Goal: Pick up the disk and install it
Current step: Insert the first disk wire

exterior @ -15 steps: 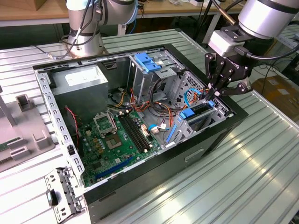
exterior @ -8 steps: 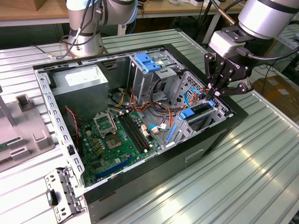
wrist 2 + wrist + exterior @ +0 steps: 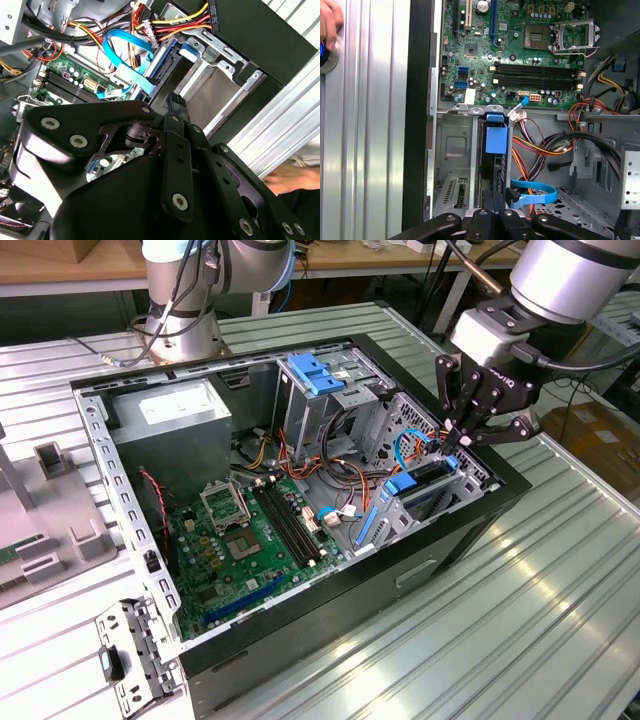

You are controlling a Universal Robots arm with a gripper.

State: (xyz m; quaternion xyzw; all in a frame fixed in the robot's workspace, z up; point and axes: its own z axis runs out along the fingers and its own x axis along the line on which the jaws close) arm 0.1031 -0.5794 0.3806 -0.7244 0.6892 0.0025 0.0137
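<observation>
The disk [image 3: 428, 483] stands on edge in the drive bay at the case's front corner, on the exterior view's right. Its blue carrier frame [image 3: 400, 486] shows on the side facing the motherboard. My gripper [image 3: 453, 443] hangs straight above it, fingers closed together, their tips at the disk's upper edge. In the first wrist view the disk [image 3: 492, 167] is edge-on in the bay with its blue tab [image 3: 496, 138] beyond the shut gripper [image 3: 493, 196]. The gripper [image 3: 178, 103] also appears in the second wrist view, pointing down into the bay [image 3: 215, 97].
The open computer case [image 3: 440, 550] lies on a ribbed metal table [image 3: 540, 620]. A blue bracket [image 3: 315, 373] tops the metal drive cage. Loose cables [image 3: 540, 145] and a blue data cable [image 3: 534, 192] run beside the bay. A hand [image 3: 328, 20] rests on a button.
</observation>
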